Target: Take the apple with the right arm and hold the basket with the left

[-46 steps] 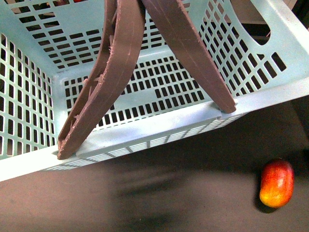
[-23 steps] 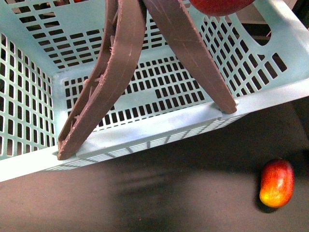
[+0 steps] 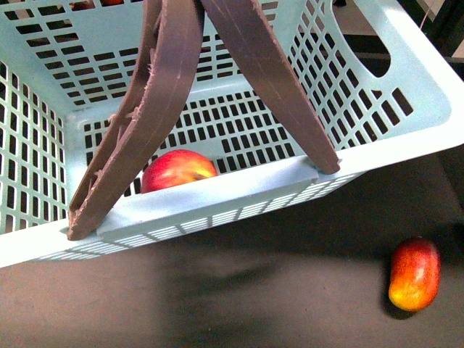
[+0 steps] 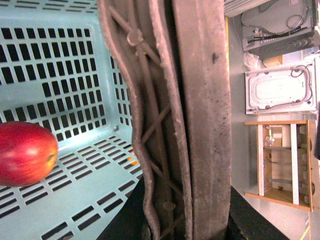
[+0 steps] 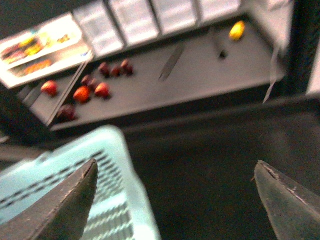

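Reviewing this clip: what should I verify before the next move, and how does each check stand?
1. Small round deep-red apple lies inside the light turquoise slotted plastic basket: ok.
2. Right pincer open and empty: ok.
3. Brown-grey swing handles raised together: ok.
4. Left pincer's hold on handles: cannot tell, pincer hidden.
5. Elongated red-and-yellow fruit outside basket: ok.

Right gripper (image 5: 175, 164): jaws spread wide apart, nothing held between them.
Right fingers (image 5: 70, 205): 2 dark tapered tips, blurred.
Left gripper: too hidden in its own wrist view to tell its grip.
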